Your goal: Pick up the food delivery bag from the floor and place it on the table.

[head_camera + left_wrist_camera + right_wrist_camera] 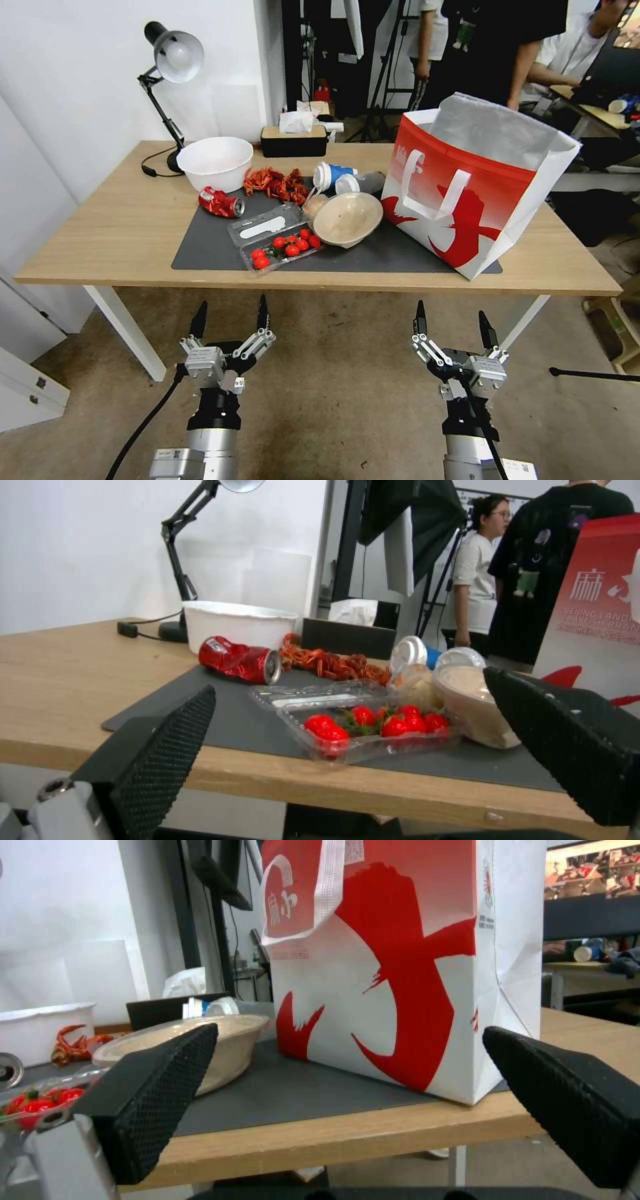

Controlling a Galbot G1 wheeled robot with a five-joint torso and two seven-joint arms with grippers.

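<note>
The boxy red-and-white food delivery bag [477,187] stands upright on the dark grey mat [213,250] of the light-wood table [120,233], hiding the mat's right end. Both the left gripper [229,317] and right gripper [453,321] hover wide apart, empty, above the stained beige carpet floor [333,393].

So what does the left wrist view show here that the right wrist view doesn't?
Left wrist view alone: the desk lamp.

Right wrist view alone: the food delivery bag's white strap handle and its base standing on the grey mat near the table's front edge.

Both: the crushed red can's silver end, the blue-and-white cups, the bag, the beige bowl, the tomato tray, the white bowl, and that arm's own jaws spread open in front of the table edge.
</note>
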